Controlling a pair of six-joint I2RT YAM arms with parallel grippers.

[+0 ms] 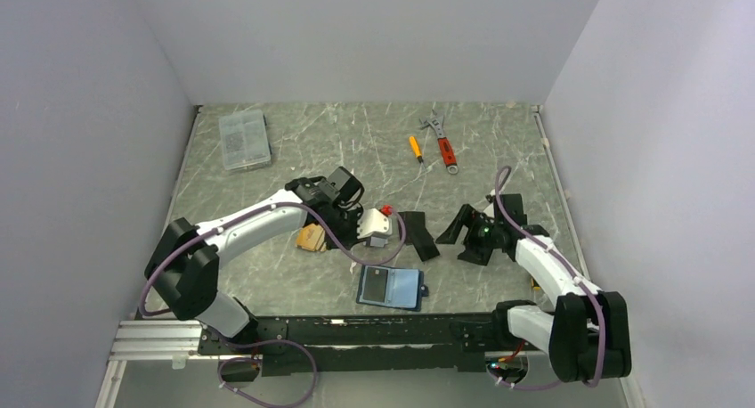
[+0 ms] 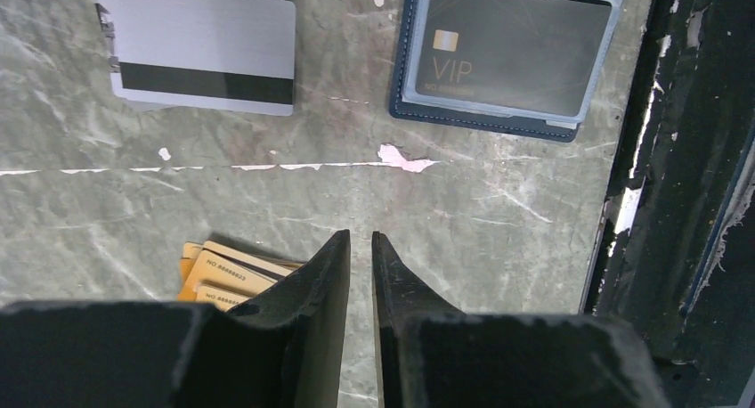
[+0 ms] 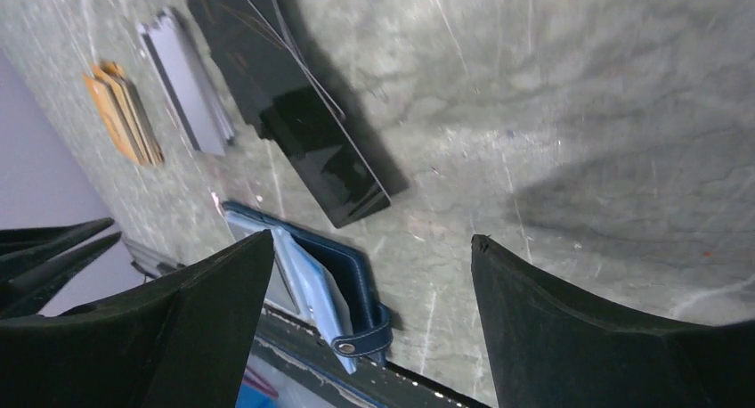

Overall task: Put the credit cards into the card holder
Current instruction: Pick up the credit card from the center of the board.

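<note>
You are sitting between cards, by my reading. The left gripper (image 2: 361,240) is showing only a narrow slit between its fingertips and is gripping nothing. The right gripper (image 3: 370,242) is standing wide open, also empty.

The card holder (image 1: 392,288) is lying open at the near edge of the table (image 1: 338,141), just beside the base rail and between the two arms. The loose cards are waiting just beyond it. The orange cards (image 1: 310,239) are lying on the left, the white-grey cards (image 1: 375,227) in the middle, and the black cards (image 1: 418,235) on the right.

The next move is calling for a pick. The left fingers are hovering just beside the orange pile, but the black cards near the right gripper look the likeliest choice. These cards lie thin and flat, so you are going to need to lift an edge or slide one off its pile.

The left wrist view is giving you what the overhead cannot: a dark VIP card (image 2: 512,47) seated in the holder's pocket, and a black magnetic stripe on the top white-grey card. The right wrist view is showing the snap tab (image 3: 363,344). Only the overhead view is showing how both arms are lying relative to the piles.
</note>
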